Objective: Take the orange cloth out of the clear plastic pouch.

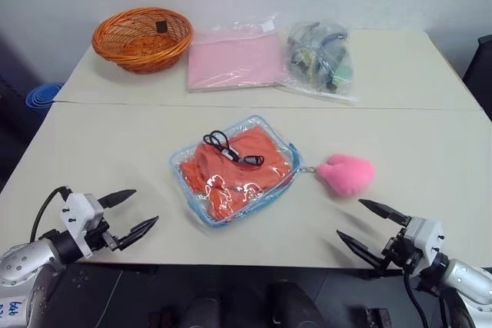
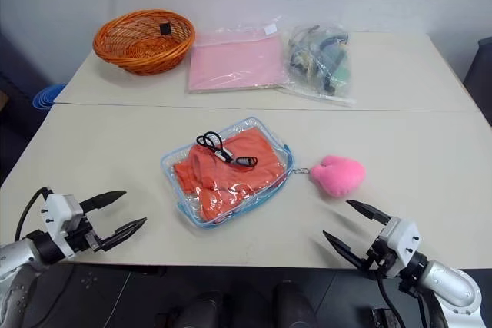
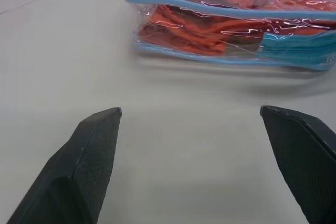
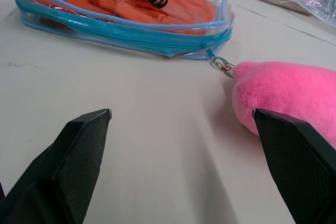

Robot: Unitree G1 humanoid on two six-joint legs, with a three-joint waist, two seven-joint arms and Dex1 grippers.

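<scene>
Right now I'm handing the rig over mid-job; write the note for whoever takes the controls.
Left gripper: open, holding nothing, at the near table edge, apart from the pouch.
Right gripper: open, holding nothing, near edge, just short of the pink pom-pom.
Clear plastic pouch: flat at mid-table, a black cord on top; pom-pom chained to its right end.
Orange cloth: inside the pouch.
Done: nothing yet.
Left: hold the pouch, open it, pull the cloth out.

No text, label, brand or number can be read anywhere on the table. A small dark tag (image 1: 161,27) sits inside the woven orange wicker basket (image 1: 115,40), but nothing on it is legible.
</scene>
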